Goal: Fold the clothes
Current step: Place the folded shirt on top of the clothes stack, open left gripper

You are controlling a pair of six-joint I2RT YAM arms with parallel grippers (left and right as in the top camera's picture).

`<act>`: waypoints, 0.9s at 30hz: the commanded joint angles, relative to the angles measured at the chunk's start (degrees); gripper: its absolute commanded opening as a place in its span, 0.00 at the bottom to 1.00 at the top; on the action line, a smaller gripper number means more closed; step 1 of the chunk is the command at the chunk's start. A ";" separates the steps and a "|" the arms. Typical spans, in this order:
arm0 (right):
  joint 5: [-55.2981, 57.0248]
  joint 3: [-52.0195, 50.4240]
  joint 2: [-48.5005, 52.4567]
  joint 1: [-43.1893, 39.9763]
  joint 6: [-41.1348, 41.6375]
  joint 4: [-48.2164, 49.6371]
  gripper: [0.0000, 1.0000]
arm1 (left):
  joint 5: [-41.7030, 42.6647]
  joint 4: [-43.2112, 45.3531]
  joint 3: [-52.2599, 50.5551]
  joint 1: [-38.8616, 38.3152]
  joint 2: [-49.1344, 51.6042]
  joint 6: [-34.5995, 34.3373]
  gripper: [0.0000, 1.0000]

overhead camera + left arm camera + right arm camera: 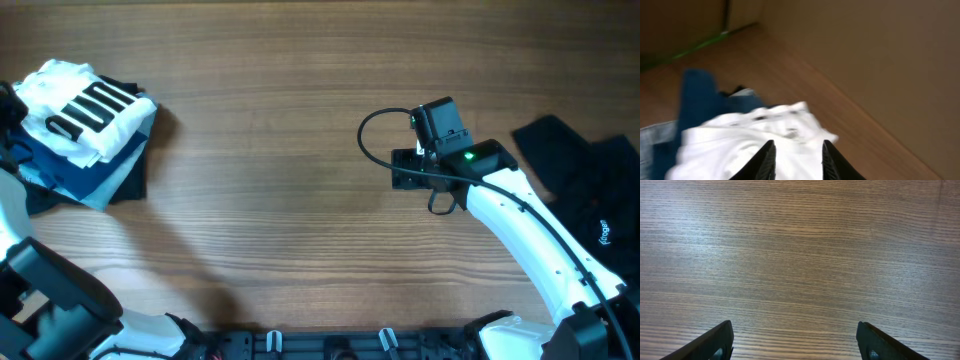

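The white T-shirt [88, 112], with its black bar print turned upward, is seen folded into a compact bundle at the far left of the surface [300, 80]. It is laid on top of a stack of blue garments [112, 172], presumably so that finished pieces are kept together and clear of the working area. The left hand [797, 161] is moving well above the table, off to the left of the white fabric. Its fingers are spread partway and nothing is seen pinched between them, though the view is blurred.

A black garment [585, 195] with a small white logo is spread loosely at the right edge, not yet folded. The right hand [795, 340] is held over bare wood in the middle, well apart from that garment, with its fingers spread wide and nothing between them. The black garment is judged to be the piece to be drawn toward the middle for folding.
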 commanded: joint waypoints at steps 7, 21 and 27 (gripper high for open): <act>-0.39 1.14 -1.01 -0.04 0.61 -0.09 0.80 | -5.33 -3.13 0.20 -0.07 13.00 0.22 0.50; -5.79 1.11 -1.01 -0.04 0.24 7.61 1.00 | 13.09 2.67 0.22 -8.26 -1.27 2.34 1.00; -7.04 1.11 -1.01 -0.20 2.60 17.92 1.00 | -2.03 -14.40 0.20 -35.26 -1.99 5.40 1.00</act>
